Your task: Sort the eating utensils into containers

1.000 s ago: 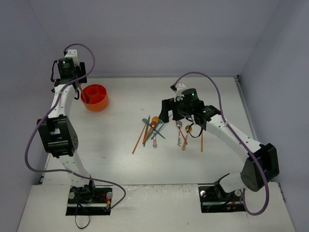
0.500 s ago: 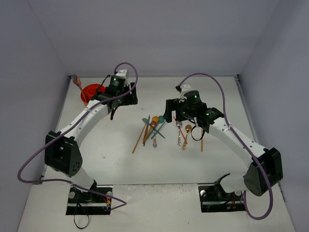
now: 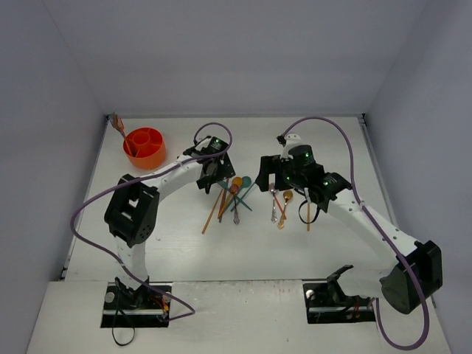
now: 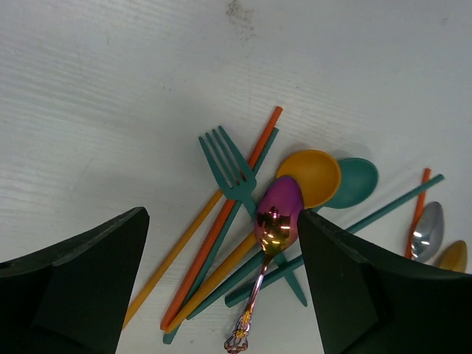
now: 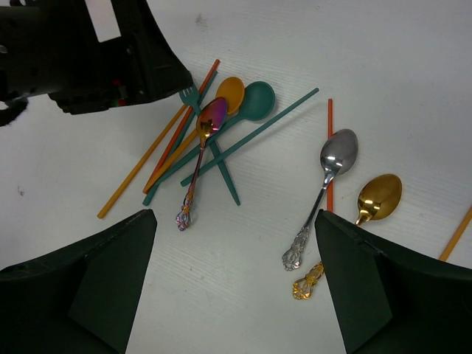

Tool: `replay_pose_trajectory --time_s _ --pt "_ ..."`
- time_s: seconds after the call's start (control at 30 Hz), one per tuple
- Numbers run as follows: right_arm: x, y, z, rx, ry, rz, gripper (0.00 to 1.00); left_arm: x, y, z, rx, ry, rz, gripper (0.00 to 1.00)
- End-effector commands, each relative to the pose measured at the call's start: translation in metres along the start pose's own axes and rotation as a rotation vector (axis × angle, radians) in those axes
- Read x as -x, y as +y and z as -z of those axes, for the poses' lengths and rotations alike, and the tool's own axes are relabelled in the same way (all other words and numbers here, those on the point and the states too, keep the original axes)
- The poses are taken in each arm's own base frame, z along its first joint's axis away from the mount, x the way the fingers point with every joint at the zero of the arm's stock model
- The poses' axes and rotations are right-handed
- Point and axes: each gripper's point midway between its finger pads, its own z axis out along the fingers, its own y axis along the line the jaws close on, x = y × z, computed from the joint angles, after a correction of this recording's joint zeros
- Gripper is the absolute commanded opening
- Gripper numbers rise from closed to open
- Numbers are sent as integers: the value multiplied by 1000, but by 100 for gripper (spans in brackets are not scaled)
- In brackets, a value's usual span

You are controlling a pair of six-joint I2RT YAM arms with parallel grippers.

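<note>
Over the pile: left gripper released, jaws wide, nothing between them. The pink spoon lies right below it, on top of the crossed pieces.

- teal fork: tines just beside the pink spoon's bowl, handle running under that spoon.
- orange spoon and teal spoon: bowls side by side, hard against the pink spoon's bowl on the side away from the fork.
- orange chopstick and teal chopstick: the teal one runs slantwise under the pink spoon, the orange one lies beside that spoon.
- silver spoon and gold spoon: next to each other, apart from the pink spoon on the right arm's side.

The right gripper is also released, jaws wide and empty. It hangs above bare bench between the pink spoon's handle and the silver spoon.

The cup sits well apart from the pink spoon, toward the far left of the bench. One reddish utensil leans out of it on the side away from the pink spoon. Which compartment, cannot tell.
</note>
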Motion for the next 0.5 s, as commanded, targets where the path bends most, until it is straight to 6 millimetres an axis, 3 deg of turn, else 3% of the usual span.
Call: replay_pose_trajectory --time_s 0.0,0.2,0.47 --pt "14 -2 14 -10 -82 -12 86 12 -16 2 28 -51 98 79" --pt "5 -6 20 -14 -85 -14 86 2 -15 -19 90 -38 102 71" --pt "-3 -10 25 -22 -88 -2 87 -8 -12 -29 133 -20 90 58"
